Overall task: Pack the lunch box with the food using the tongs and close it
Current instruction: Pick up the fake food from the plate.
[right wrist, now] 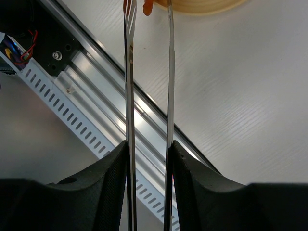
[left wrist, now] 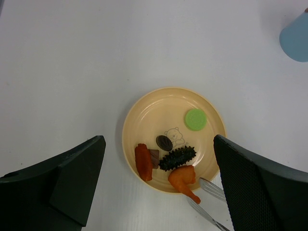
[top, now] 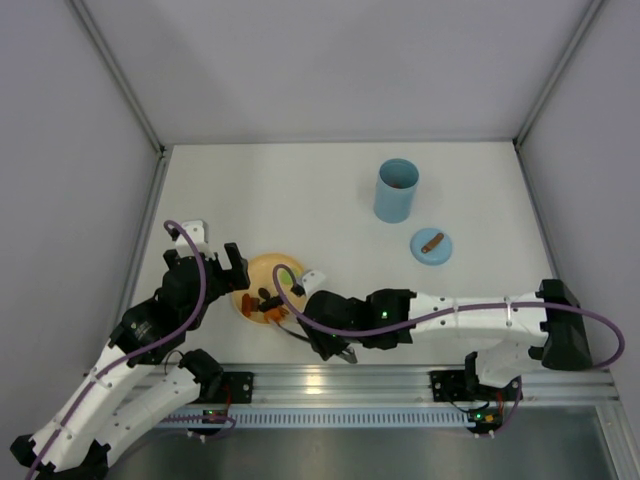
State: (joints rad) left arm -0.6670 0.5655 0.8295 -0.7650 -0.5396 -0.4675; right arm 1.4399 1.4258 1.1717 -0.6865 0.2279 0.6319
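The food lies on a yellow plate (left wrist: 144,110): a green disc (left wrist: 195,119), a brown oval (left wrist: 164,142), a black spiky piece (left wrist: 177,158), an orange-red strip (left wrist: 143,162) and an orange drumstick (left wrist: 182,177). My right gripper (right wrist: 149,149) is shut on the silver tongs (right wrist: 130,96), pressing on both arms. The tong tips (left wrist: 211,188) straddle the drumstick's thin end at the plate's near rim. My left gripper (left wrist: 159,140) hovers open above the plate, holding nothing. The light blue lunch box (top: 396,190) stands open at the back right, its lid (top: 431,246) flat on the table beside it.
The plate (top: 262,272) sits close to the table's near edge, right by the metal rail (top: 400,378). Grey walls enclose the table on the left, back and right.
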